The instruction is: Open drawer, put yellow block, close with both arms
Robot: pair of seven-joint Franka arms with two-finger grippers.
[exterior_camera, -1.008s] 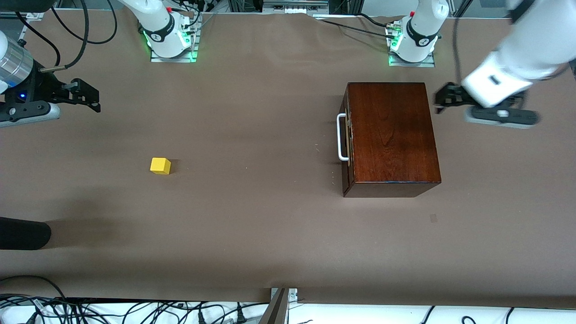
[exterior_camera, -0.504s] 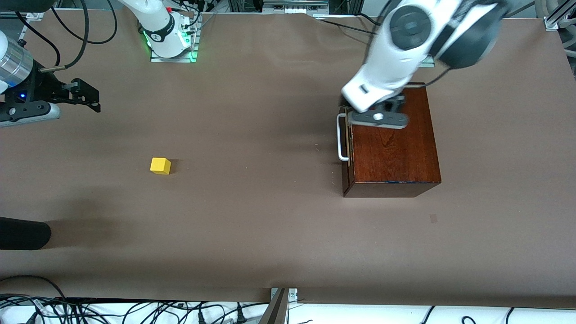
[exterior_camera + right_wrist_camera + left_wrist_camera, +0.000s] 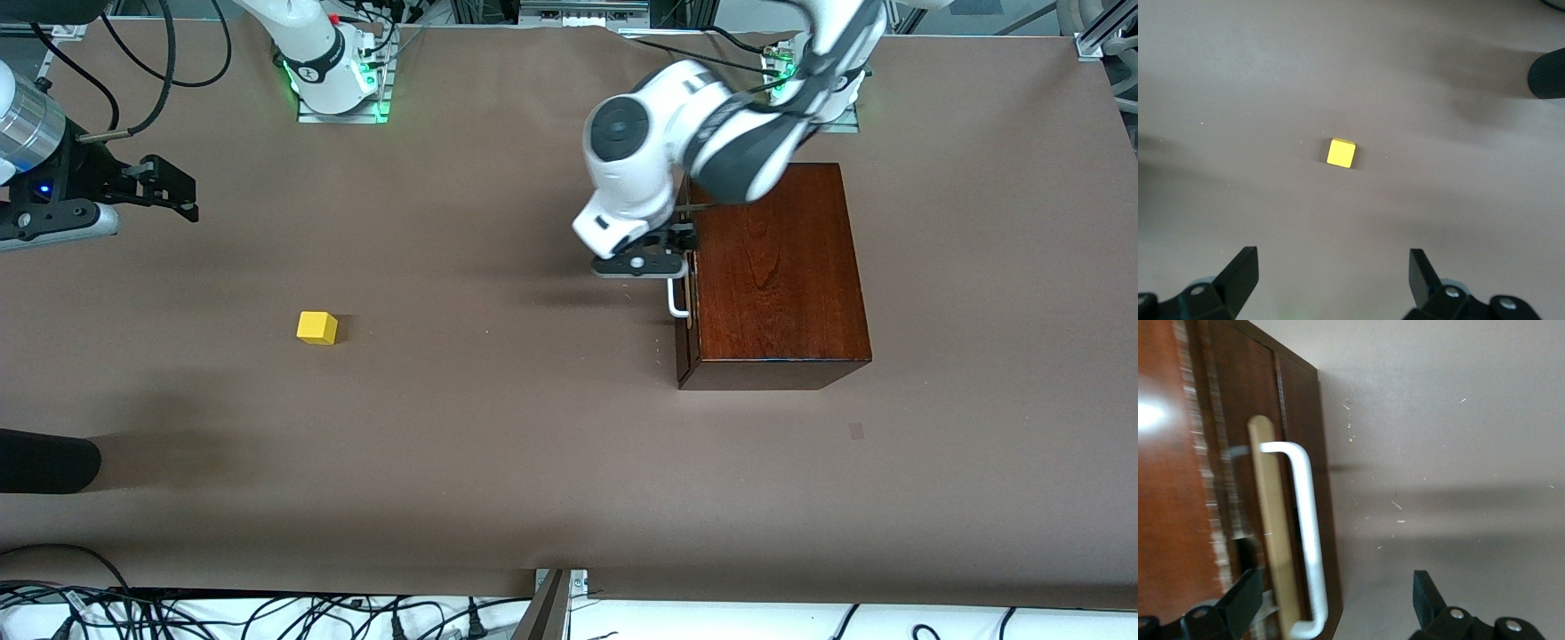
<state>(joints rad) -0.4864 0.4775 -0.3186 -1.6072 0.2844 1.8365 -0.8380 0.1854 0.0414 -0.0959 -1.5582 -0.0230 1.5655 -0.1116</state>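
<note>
On the brown surface [image 3: 533, 462], the yellow block [image 3: 316, 327] sits alone, well apart from the wooden box [image 3: 772, 267], toward my right arm's end and a little nearer the front camera than the box's handle. The box stands toward my left arm's end, glossy dark lid up, its drawer [image 3: 1295, 453] shut flush in the face that looks toward the block. The white handle [image 3: 1308, 533] runs along that drawer front on a pale wooden strip.

My left tool [image 3: 673, 252] hangs just over the handle at the box's drawer edge. In my left wrist view its fingers [image 3: 1238, 600] are spread wide, one over the drawer front and the other over bare surface beside the box, with the handle between them and nothing grasped.

My right tool [image 3: 173, 191] waits above the surface well apart from the box, at my right arm's end, farther up the scene than the block. Its fingers [image 3: 1238, 273] stand fully released in my right wrist view, with the block in sight on the surface below and between them.
</note>
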